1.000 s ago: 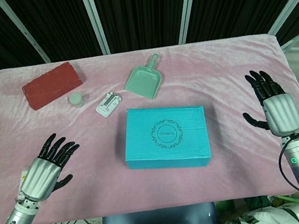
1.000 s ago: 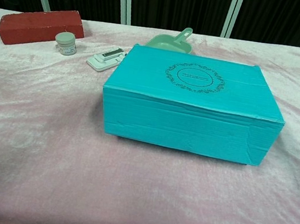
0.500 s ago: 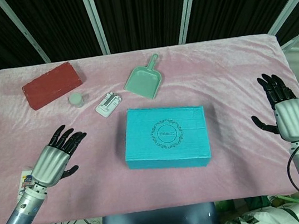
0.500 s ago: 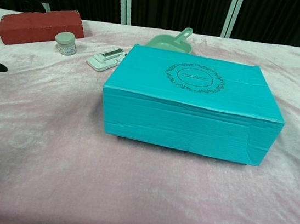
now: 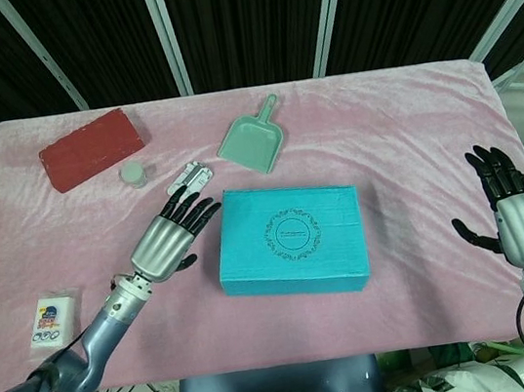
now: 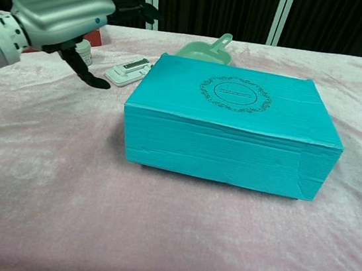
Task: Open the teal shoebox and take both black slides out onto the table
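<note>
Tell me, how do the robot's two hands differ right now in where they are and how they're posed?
The left hand reaches in beside the teal shoebox, fingers pointing toward its far left corner; the right hand hangs far off at the table's edge. The left hand lies slanted, the right hand stands with fingers pointing toward the far side. The chest view shows the left hand only. Both have fingers spread and hold nothing, and the shoebox is closed.
</note>
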You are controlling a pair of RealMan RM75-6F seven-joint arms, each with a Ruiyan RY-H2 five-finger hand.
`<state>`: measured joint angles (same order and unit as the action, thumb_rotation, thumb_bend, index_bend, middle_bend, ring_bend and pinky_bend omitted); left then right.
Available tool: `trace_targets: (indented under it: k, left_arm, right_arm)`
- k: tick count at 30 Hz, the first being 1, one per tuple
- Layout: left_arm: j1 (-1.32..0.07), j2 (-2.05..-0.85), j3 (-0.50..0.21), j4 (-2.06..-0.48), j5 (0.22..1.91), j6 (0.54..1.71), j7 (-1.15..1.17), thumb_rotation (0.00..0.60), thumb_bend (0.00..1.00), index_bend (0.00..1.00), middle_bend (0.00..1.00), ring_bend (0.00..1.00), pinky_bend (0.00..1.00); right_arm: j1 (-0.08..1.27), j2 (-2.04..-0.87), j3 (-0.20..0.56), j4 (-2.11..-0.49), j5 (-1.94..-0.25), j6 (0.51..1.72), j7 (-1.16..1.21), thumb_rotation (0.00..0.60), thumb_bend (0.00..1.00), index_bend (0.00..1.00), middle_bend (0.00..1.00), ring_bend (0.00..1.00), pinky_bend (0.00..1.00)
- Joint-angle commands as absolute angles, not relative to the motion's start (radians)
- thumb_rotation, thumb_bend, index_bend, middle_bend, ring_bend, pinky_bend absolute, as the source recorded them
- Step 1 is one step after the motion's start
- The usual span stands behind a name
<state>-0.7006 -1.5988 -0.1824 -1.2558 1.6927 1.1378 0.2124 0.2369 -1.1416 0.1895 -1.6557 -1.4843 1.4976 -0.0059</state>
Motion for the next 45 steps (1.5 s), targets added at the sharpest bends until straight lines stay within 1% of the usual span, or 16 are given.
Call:
trace_targets:
  k: [1, 12, 17, 20, 21, 24, 27, 30, 37, 45]
  left_arm:
    - [-0.743, -1.650, -0.196, -1.226, 1.680, 1.120, 0.218, 0.600, 0.00, 0.10, 0.14, 0.08, 0.07]
    - [-0.804, -1.725, -0.192, -1.250, 1.655, 1.091, 0.251, 0.600, 0.00, 0.10, 0.15, 0.08, 0.07]
    - [-0.815, -1.736, -0.184, -1.291, 1.659, 1.111, 0.234, 0.600, 0.00, 0.11, 0.16, 0.08, 0.09]
    - [-0.810, -1.718, -0.167, -1.324, 1.668, 1.127, 0.197, 0.600, 0.00, 0.11, 0.17, 0.08, 0.09]
    - [-0.800, -1.685, -0.149, -1.339, 1.679, 1.136, 0.175, 0.600, 0.00, 0.12, 0.17, 0.08, 0.09]
    - [-0.794, -1.626, -0.122, -1.344, 1.694, 1.133, 0.166, 0.600, 0.00, 0.12, 0.17, 0.08, 0.09]
    - [-0.795, -1.598, -0.105, -1.309, 1.687, 1.107, 0.194, 0.600, 0.00, 0.12, 0.17, 0.08, 0.09]
    - [-0.803, -1.613, -0.099, -1.256, 1.671, 1.081, 0.207, 0.600, 0.00, 0.12, 0.17, 0.08, 0.09]
    - [-0.832, -1.722, -0.103, -1.114, 1.684, 1.113, 0.166, 0.600, 0.00, 0.14, 0.18, 0.08, 0.09]
    - [-0.892, -1.801, -0.101, -0.979, 1.707, 1.114, 0.086, 0.600, 0.05, 0.16, 0.17, 0.08, 0.09]
  right_arm:
    - [0.233, -1.142, 0.185, -1.657, -1.491, 1.503, -0.003, 0.600, 0.15, 0.02, 0.05, 0.02, 0.23]
    - [0.220, -1.151, 0.173, -1.641, -1.501, 1.515, 0.024, 0.600, 0.15, 0.02, 0.05, 0.02, 0.23]
    - [0.216, -1.158, 0.170, -1.631, -1.502, 1.516, 0.037, 0.600, 0.15, 0.02, 0.05, 0.02, 0.23]
    - [0.213, -1.163, 0.169, -1.624, -1.500, 1.519, 0.044, 0.600, 0.15, 0.02, 0.05, 0.02, 0.23]
    - [0.212, -1.165, 0.169, -1.621, -1.498, 1.519, 0.050, 0.600, 0.16, 0.01, 0.05, 0.02, 0.23]
    - [0.211, -1.169, 0.168, -1.615, -1.501, 1.522, 0.055, 0.600, 0.15, 0.01, 0.05, 0.02, 0.23]
    - [0.209, -1.173, 0.168, -1.612, -1.502, 1.525, 0.058, 0.600, 0.15, 0.01, 0.05, 0.02, 0.23]
    - [0.206, -1.176, 0.167, -1.609, -1.501, 1.527, 0.060, 0.600, 0.15, 0.01, 0.05, 0.02, 0.23]
    - [0.200, -1.174, 0.165, -1.609, -1.494, 1.525, 0.058, 0.600, 0.15, 0.01, 0.05, 0.02, 0.23]
    - [0.187, -1.168, 0.165, -1.614, -1.489, 1.535, 0.055, 0.600, 0.15, 0.01, 0.05, 0.02, 0.23]
